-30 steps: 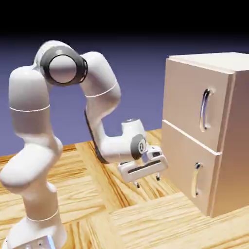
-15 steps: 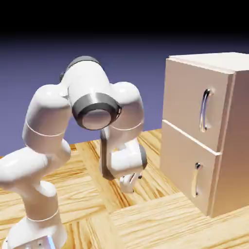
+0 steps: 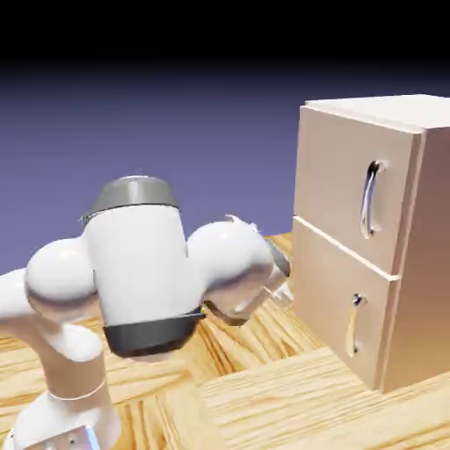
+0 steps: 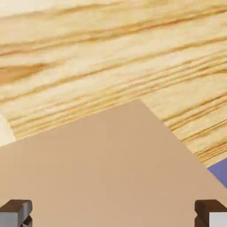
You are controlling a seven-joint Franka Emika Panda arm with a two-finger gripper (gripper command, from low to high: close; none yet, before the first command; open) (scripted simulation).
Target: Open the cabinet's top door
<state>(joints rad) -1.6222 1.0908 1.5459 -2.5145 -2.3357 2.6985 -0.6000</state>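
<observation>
1. The cabinet [image 3: 373,237] stands on the wooden surface [image 3: 264,395]; its top door [image 3: 352,189] is shut, its long silver handle [image 3: 372,199] near that door's edge farthest from the arm
2. The gripper [image 4: 113,215] is hidden behind the arm [image 3: 145,264] in the exterior view; the hand view shows its fingertips [image 4: 15,212] wide apart, empty, over a tan panel
3. Judged best: raise the gripper level with the handle, straddle the bar, then close
4. Against the earlier frames, the arm has folded lower and swung nearer the cabinet; the door is unchanged
</observation>
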